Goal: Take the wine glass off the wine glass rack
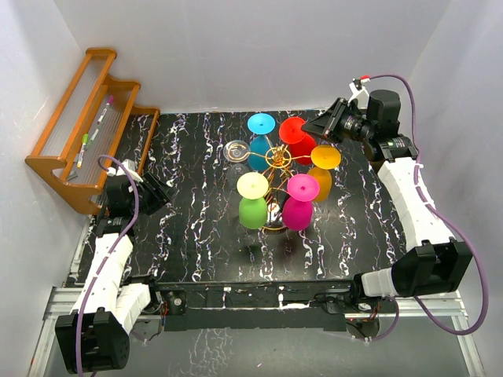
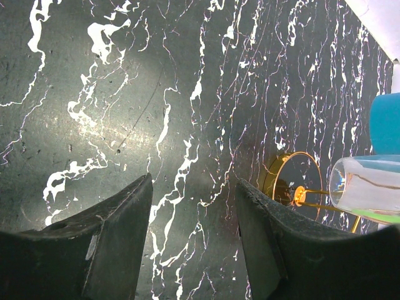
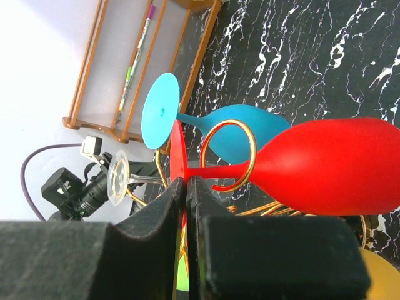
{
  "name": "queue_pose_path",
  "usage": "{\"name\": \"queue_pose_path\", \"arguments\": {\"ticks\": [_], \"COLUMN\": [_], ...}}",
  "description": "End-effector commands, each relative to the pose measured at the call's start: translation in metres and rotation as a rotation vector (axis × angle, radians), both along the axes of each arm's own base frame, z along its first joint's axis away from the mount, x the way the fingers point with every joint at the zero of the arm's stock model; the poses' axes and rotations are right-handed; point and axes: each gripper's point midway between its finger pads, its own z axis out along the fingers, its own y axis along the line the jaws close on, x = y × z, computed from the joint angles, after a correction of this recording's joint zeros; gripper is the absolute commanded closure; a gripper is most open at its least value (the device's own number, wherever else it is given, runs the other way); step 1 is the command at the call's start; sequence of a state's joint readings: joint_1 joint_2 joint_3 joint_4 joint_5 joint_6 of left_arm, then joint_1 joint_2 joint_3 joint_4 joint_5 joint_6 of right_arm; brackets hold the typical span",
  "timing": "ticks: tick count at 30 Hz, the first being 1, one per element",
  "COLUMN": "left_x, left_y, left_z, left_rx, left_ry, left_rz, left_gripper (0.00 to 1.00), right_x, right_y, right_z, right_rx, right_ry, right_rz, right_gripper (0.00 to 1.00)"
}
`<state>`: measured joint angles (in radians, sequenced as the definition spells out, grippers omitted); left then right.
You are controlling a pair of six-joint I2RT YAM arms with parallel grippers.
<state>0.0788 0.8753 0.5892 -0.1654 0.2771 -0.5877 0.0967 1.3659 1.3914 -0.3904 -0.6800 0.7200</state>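
The gold wire wine glass rack [image 1: 277, 162] stands mid-table with several coloured glasses hanging upside down from its ring loops. The red wine glass [image 1: 297, 133] hangs at the back right, its stem through a gold ring loop [image 3: 251, 150]. My right gripper [image 3: 186, 181] is shut on the edge of the red glass's foot [image 3: 177, 153]; the red bowl [image 3: 331, 165] hangs beyond the loop. In the top view my right gripper [image 1: 316, 129] is at the red foot. My left gripper [image 2: 194, 184] is open and empty over bare marble, left of the rack's round base [image 2: 275, 175].
Blue [image 1: 260, 126], orange [image 1: 324, 161], magenta [image 1: 299, 196], green [image 1: 253, 195] and clear [image 1: 236, 151] glasses also hang on the rack. An orange wooden slatted shelf [image 1: 86, 126] holding markers stands at the back left. White walls enclose the table.
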Motion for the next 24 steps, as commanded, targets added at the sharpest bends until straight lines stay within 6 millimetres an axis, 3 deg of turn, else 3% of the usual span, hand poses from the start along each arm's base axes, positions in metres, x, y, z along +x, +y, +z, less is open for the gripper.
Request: {"name": "queue_pose_path", "arguments": {"ticks": [1,14,24], "left_x": [0.003,0.002,0.003], "left_y": [-0.001,-0.001,-0.001], "left_z": [0.017,0.017,0.017], "left_rx": [-0.001,-0.002,-0.001], "left_ry": [-0.038,-0.039,-0.039], "left_rz": [-0.006,-0.005,-0.005], "left_gripper": [0.46,0.46,0.46], "right_x": [-0.012,-0.024,-0.011], "right_y": [0.001,-0.003,-0.041], "right_z": [0.021,0.019,0.042], "right_rx": [0.022,0.023,-0.067], "right_ry": [-0.078,-0.081,-0.158], "right_rz": [0.017,-0.016,-0.272], "right_gripper": [0.92,0.92,0.92]}}
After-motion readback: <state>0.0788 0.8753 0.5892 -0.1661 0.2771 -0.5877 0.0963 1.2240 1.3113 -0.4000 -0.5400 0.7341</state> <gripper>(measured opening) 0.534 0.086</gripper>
